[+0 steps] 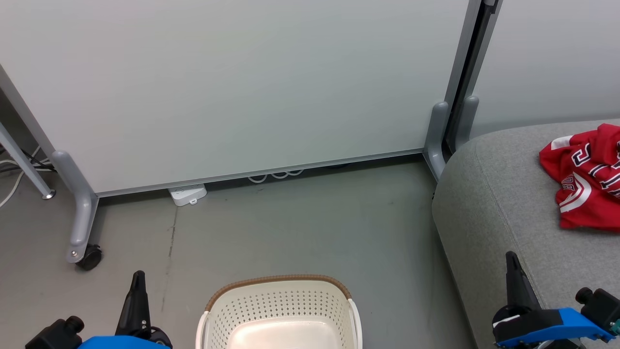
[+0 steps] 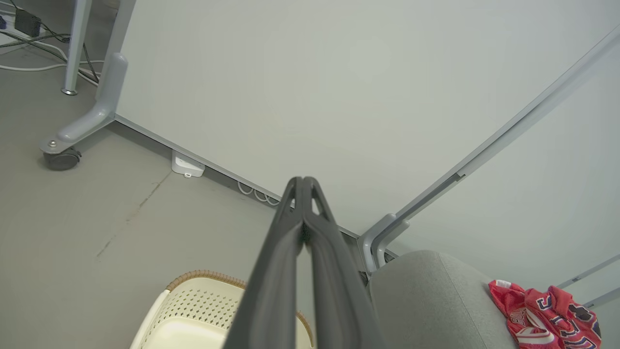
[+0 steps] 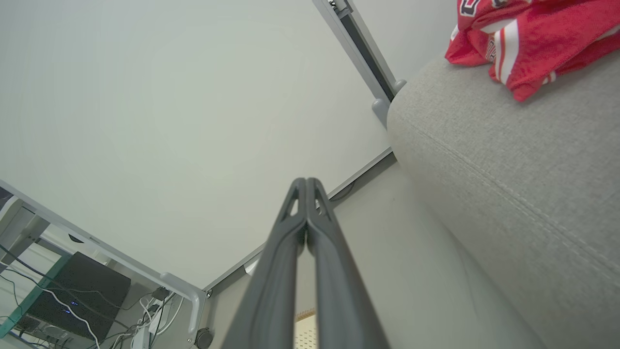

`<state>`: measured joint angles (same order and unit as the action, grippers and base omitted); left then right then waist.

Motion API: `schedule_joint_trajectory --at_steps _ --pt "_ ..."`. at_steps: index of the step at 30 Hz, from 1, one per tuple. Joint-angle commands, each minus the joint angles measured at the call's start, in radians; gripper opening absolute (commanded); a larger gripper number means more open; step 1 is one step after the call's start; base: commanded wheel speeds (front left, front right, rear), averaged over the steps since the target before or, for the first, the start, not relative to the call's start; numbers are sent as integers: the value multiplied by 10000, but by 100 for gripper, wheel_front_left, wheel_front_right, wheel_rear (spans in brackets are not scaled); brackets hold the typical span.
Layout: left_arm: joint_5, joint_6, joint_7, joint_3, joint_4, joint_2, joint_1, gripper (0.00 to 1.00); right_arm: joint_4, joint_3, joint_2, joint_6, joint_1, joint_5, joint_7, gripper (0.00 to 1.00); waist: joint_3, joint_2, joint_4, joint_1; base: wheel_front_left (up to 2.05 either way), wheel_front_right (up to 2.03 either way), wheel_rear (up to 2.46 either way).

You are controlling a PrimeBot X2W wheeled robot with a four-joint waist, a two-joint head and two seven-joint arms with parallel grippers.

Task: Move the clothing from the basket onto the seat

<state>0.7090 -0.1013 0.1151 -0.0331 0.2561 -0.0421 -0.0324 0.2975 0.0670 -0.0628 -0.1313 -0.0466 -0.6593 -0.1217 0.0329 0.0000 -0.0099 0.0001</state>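
Clothing (image 1: 583,184) lying crumpled on seat (image 1: 503,208), right edge of frame; basket (image 1: 280,279) sitting bottom centre on floor (image 1: 310,223). Left gripper (image 1: 138,277) lower left & right gripper (image 1: 511,258) lower right, both pinching fully closed, gripping nothing.

The grey floor (image 1: 300,228) is lying open between the basket (image 1: 278,280) and the partition panel (image 1: 242,87), which is closing off the far side. The seat (image 1: 494,194) is blocking the right side, its near surface lying bare beside the clothing (image 1: 586,184). A castered panel foot (image 1: 80,228) is standing at the left.
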Motion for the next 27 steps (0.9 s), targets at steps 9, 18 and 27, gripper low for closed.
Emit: schedule_joint_trajectory --at_steps 9,18,27 --pt "1427 -96 -345 -187 -160 -65 -379 0 -228 90 15 3 -341 -1510 375 0 -36 0 10 0 0 0 0" --pt "2546 -131 -635 -279 -159 -73 -453 0 -280 151 32 3 -406 -2690 672 0 -71 0 20 0 0 0 0" --pt "3569 -165 -903 -375 -157 -79 -518 0 -327 205 48 4 -445 -3770 950 0 -105 0 29 0 0 0 0"
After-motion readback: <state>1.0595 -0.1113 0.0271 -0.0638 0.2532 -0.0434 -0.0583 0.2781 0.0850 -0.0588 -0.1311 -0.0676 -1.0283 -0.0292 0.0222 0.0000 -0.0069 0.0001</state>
